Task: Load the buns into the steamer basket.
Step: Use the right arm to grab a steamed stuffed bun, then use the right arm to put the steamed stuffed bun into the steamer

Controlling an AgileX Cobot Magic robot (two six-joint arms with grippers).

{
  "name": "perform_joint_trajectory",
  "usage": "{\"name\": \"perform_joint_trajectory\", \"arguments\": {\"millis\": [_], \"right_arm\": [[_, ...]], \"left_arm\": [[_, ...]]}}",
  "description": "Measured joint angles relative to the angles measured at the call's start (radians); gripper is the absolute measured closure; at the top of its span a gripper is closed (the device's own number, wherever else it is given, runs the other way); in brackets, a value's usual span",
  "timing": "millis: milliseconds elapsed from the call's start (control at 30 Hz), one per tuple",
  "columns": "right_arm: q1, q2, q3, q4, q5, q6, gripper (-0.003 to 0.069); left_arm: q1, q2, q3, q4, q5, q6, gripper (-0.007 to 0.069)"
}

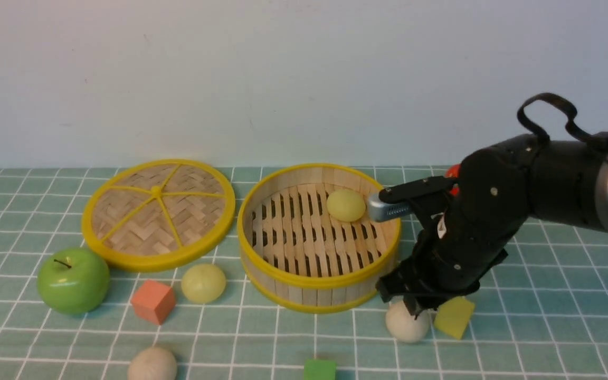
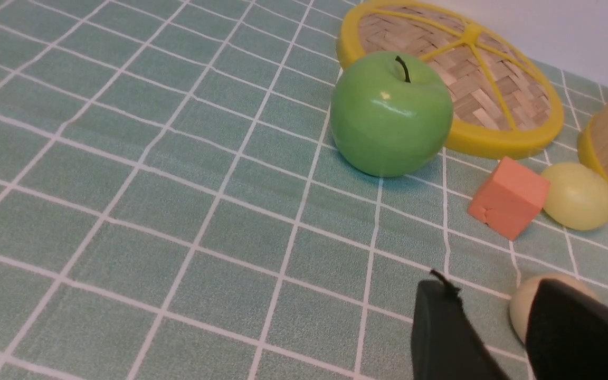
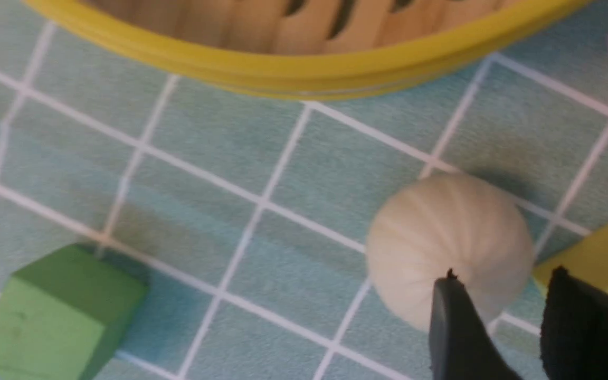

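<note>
Inside the steamer basket (image 1: 315,283), by its far right wall, lies one yellow-green bun (image 1: 345,205). On the counter (image 1: 547,338), a second yellow-green bun (image 1: 203,283) sits left of the basket. The right jaws hang parted, empty, just over an off-white bun (image 1: 407,323). The left jaws, also parted and empty, are beside another off-white bun (image 2: 520,309).
</note>
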Motion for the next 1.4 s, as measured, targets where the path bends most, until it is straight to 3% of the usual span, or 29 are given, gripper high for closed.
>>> {"name": "perform_joint_trajectory", "arguments": {"millis": [733,800,1000,1233,1400], "right_arm": [[0.023,0.088,-0.006,-0.009,-0.086,0.039,0.0421],[0.023,0.088,-0.006,-0.01,-0.083,0.036,0.0439],[0.023,0.074,-0.006,-0.02,-0.042,0.014,0.0641],[0.023,-0.001,-0.127,-0.015,0.129,-0.044,0.0656],[0.023,-0.005,-0.291,0.029,0.156,-0.094,0.0656]], "left_arm": [[0.0,0.0,0.0,0.0,0.0,0.0,0.0386],[0.0,0.0,0.0,0.0,0.0,0.0,0.0386],[0.0,0.0,0.0,0.0,0.0,0.0,0.0386],[0.0,0.0,0.0,0.0,0.0,0.0,0.0386],[0.0,0.0,0.0,0.0,0.0,0.0,0.0386]]}}
